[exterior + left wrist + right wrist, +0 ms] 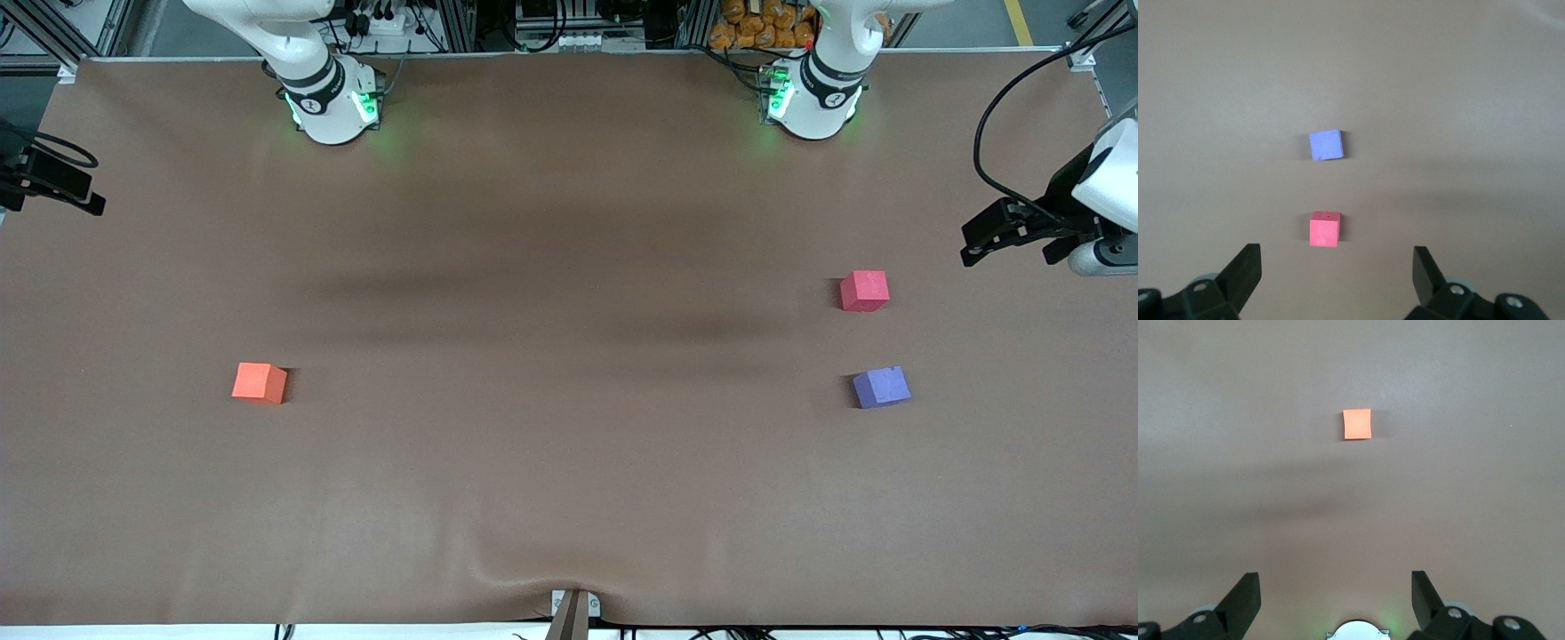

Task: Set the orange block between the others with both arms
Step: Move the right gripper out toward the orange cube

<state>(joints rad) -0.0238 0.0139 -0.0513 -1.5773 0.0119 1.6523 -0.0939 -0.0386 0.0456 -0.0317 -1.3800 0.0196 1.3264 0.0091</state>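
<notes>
The orange block [259,382] sat alone toward the right arm's end of the worktop, well apart from the red block [864,291] and the purple block [881,387], which lay near the left arm's edge, the purple one nearer the front camera. Both arms waited, nothing held: the left gripper [1337,268] hung with its fingers spread wide above the worktop beside the red block, and the right gripper [1335,588] hung just as wide over the edge at its own end. The likely trouble was the long trip — the block probably had to pass from one gripper to the other, and a soft, small cube could twist or drop in a poor handover. The gap between the two blocks looked narrow too, so wide fingers coming down might nudge either one. The brown cover [533,462] was matte and slightly rippled at the front edge; cables and frame rails [462,27] crowded the edge by the bases.
</notes>
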